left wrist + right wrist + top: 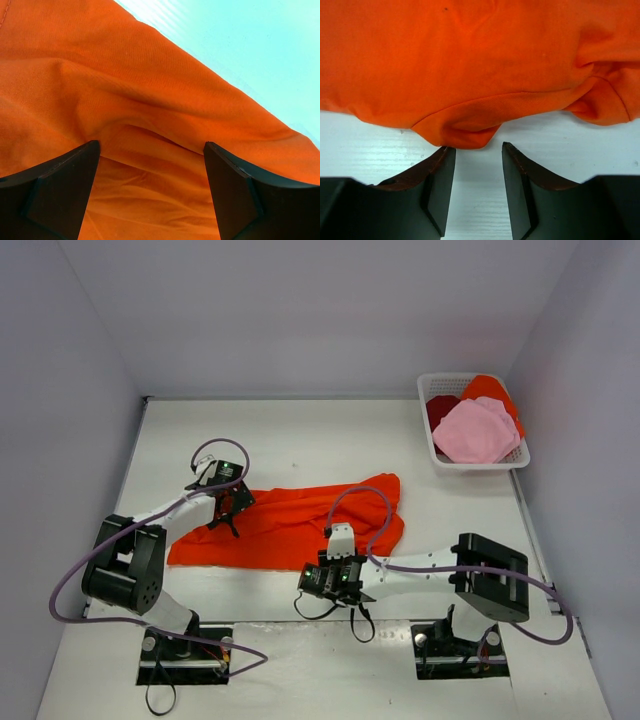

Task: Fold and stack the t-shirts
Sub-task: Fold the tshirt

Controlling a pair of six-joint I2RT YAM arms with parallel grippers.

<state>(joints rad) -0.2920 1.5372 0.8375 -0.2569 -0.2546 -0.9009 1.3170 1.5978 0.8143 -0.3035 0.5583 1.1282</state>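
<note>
1. Top: a crumpled orange shirt [300, 525] sprawls mid-worktop [300, 440]; a lattice basket [427, 422], upper right, holds a pink shirt [475, 432] and a dark red shirt [441, 410].
2. Left wrist: left gripper [150, 150] released, dark wedge jaws straddling wrinkled cloth.
3. Right wrist: right gripper [477, 147] released, at a rounded hem fold.

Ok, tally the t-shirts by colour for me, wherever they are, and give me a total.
Orange: 2, the orange-red t-shirt spread on the table and the orange t-shirt in the basket
Pink: 1, the pink t-shirt in the basket
Dark red: 1, the dark red t-shirt in the basket
Total: 4
</note>
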